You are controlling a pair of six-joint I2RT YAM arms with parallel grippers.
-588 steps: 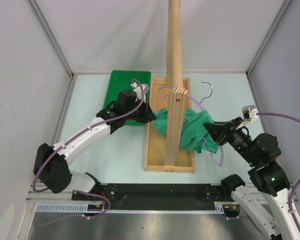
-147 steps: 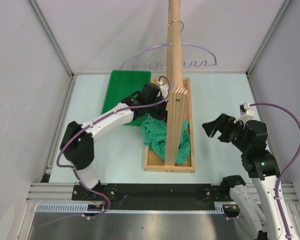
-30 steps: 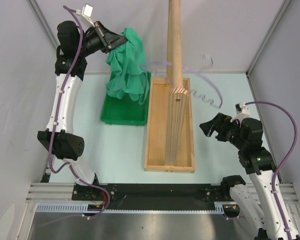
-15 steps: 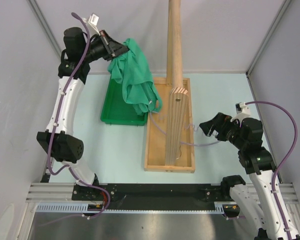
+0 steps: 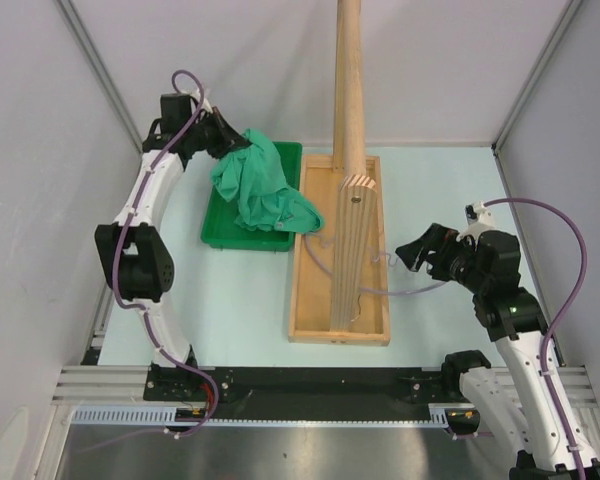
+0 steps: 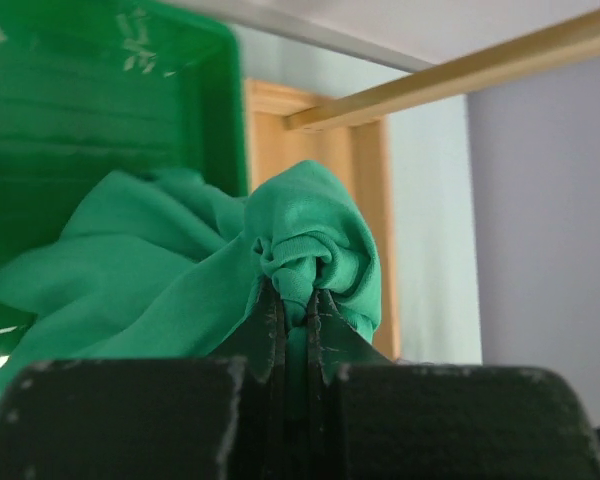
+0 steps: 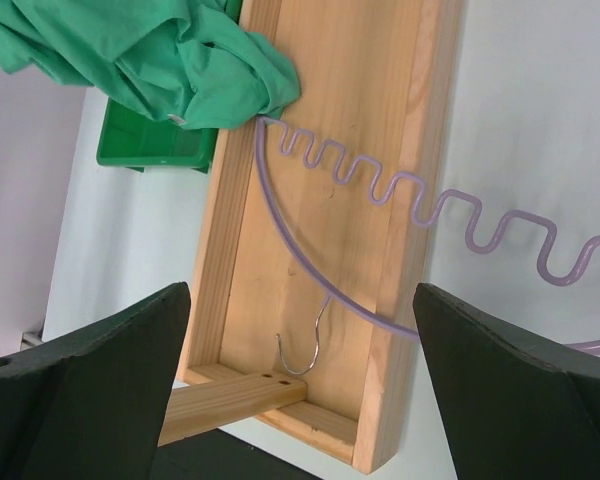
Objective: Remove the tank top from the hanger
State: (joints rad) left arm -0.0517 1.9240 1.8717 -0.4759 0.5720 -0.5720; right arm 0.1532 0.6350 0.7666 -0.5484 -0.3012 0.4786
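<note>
The soft teal-green tank top (image 5: 260,190) is held clamped in the left gripper (image 6: 295,300) over the green plastic tray, its hem meeting one tip of the thin lavender wavy hanger (image 7: 470,215) – laid crosswise over the wooden base (image 5: 375,330), nearer the wide-spread right gripper (image 5: 420,252).

text: none legible | labels: none | brands: none | numbers: none | signs: none

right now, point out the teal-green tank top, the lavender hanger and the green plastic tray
teal-green cloth tank top (image 5: 262,188): top external view, bunched middle folds
thin lavender hanger (image 7: 332,298): right wrist view, curved bar by the metal hook
bright green plastic tray (image 5: 225,224): top external view, bare near-left floor
</note>
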